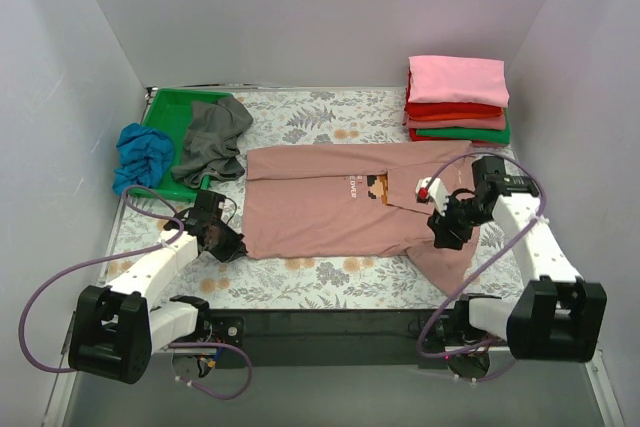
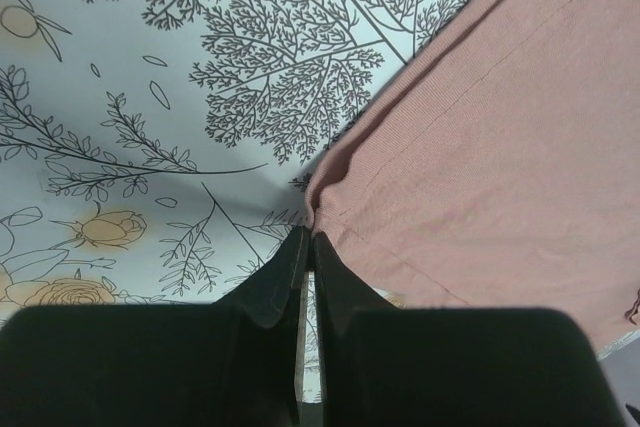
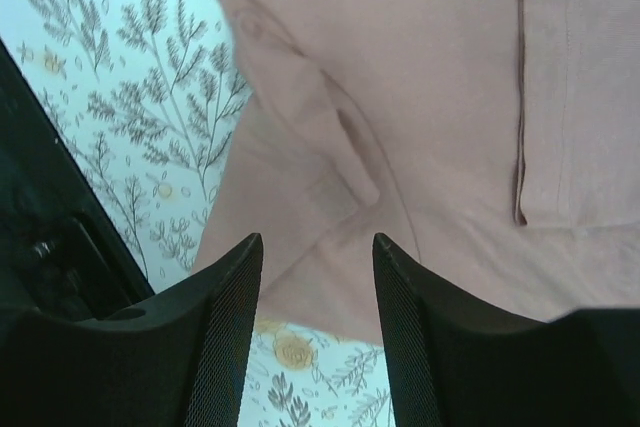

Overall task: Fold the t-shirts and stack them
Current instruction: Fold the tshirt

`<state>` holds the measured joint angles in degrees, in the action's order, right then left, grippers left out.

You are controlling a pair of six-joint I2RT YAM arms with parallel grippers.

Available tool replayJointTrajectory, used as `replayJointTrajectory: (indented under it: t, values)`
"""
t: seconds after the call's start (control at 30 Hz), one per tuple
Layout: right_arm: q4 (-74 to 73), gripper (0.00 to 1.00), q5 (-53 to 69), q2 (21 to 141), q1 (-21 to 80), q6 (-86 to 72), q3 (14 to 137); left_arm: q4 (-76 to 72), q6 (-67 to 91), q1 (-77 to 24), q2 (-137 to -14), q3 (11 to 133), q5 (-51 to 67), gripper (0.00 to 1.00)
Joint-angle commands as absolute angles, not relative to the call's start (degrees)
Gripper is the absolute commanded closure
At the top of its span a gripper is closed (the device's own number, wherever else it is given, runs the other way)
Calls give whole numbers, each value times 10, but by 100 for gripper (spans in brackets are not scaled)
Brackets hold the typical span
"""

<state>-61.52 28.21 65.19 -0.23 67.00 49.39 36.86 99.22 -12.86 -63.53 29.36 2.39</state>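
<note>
We see the dusty-pink t-shirt (image 1: pixel 320 217) spread flat at the centre of the top view. Our left gripper (image 2: pixel 308 239) is closed, pinching the shirt's lower-left hem corner. Our right gripper (image 3: pixel 318 247) hangs over the lower-right sleeve, jaws apart. A stack of folded t-shirts (image 1: pixel 457 97) sits upper right.

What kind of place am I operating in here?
Probably a lab test booth rather than a home: plain white partition walls box in a work surface under a floral-patterned grey-white table covering, and folded cotton t-shirts are stacked in the far right corner.
</note>
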Motion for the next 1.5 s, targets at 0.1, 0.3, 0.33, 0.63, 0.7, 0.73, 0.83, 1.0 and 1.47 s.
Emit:
replayJointTrajectory:
  t: [0.1, 0.3, 0.33, 0.63, 0.7, 0.73, 0.83, 1.0, 1.47]
  values:
    - [-527, 42, 324, 762, -1, 562, 516, 368, 986, -126, -616, 294, 33, 100]
    - [-525, 42, 316, 831, -1, 591, 527, 365, 981, -126, -624, 296, 36, 100]
    - [-526, 43, 316, 838, 15, 591, 528, 365, 981, -126, -626, 295, 36, 100]
    - [-528, 63, 286, 869, 26, 608, 516, 361, 980, -126, -628, 294, 38, 100]
    - [-531, 87, 276, 860, 28, 607, 519, 362, 979, -126, -629, 296, 40, 100]
    - [-542, 95, 272, 855, 30, 613, 520, 362, 978, -126, -628, 295, 38, 100]
    - [-577, 99, 259, 824, 39, 625, 526, 364, 979, -126, -626, 295, 38, 100]
    - [-670, 99, 283, 770, 97, 672, 522, 362, 979, -126, -626, 295, 38, 100]
    - [-740, 44, 309, 779, 407, 628, 561, 366, 977, -126, -629, 296, 38, 100]
